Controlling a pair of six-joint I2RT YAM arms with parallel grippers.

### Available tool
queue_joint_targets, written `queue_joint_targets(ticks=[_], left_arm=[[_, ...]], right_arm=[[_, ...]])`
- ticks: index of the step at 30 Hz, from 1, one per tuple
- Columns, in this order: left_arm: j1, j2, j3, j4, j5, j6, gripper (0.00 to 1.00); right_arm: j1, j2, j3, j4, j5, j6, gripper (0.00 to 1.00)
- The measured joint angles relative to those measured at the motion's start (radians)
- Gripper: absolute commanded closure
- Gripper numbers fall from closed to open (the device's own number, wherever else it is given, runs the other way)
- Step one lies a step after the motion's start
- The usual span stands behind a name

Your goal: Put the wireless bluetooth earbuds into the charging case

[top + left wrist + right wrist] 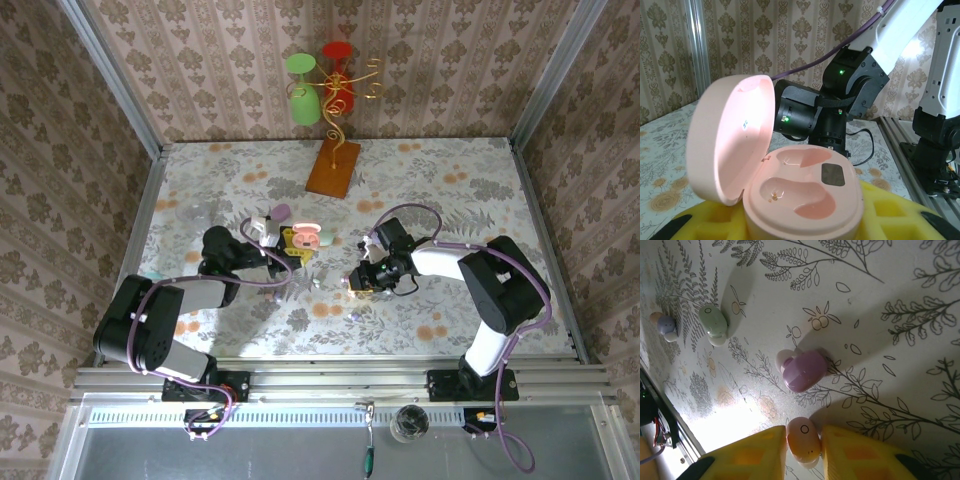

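Observation:
My left gripper (800, 222) is shut on the pink charging case (805, 192), its yellow fingers (900, 212) pressing both sides. The lid (727, 137) stands open and both moulded wells are empty. From above, the case (305, 238) sits left of centre. On the table, a pinkish earbud (802, 437) lies between the yellow fingers (755, 455) of my right gripper (804, 447), which are still part open around it. A purple earbud (802, 371) lies just beyond it. Farther off are a mint earbud (714, 322) and a small lilac one (665, 326).
A wire stand (333, 165) on a wooden base holds a green and a red glass at the back. Other pastel cases (270, 222) lie beside the left gripper. The right arm's wrist (840, 95) looms just behind the open case.

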Motion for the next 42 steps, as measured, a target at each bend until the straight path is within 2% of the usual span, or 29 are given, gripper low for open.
queue_joint_targets(ticks=[11, 22, 27, 33, 38, 42], left_arm=[[0.000, 0.000, 0.000, 0.000, 0.000, 0.000, 0.64], [0.000, 0.000, 0.000, 0.000, 0.000, 0.002, 0.64], [0.000, 0.001, 0.000, 0.000, -0.011, 0.019, 0.64], [0.000, 0.017, 0.000, 0.000, -0.039, 0.050, 0.64], [-0.002, 0.032, 0.000, 0.002, -0.069, 0.091, 0.64], [-0.016, 0.064, 0.006, 0.003, -0.091, 0.114, 0.64]], right_arm=[[0.018, 0.016, 0.000, 0.002, -0.011, -0.001, 0.73], [0.023, 0.001, 0.000, 0.002, 0.021, -0.003, 0.82], [0.043, -0.132, -0.044, 0.001, 0.193, 0.022, 0.84], [0.123, -0.305, -0.053, -0.014, 0.562, 0.107, 0.84], [0.178, -0.334, -0.049, -0.097, 0.818, 0.185, 0.84], [0.181, -0.352, -0.049, -0.151, 0.919, 0.209, 0.84]])
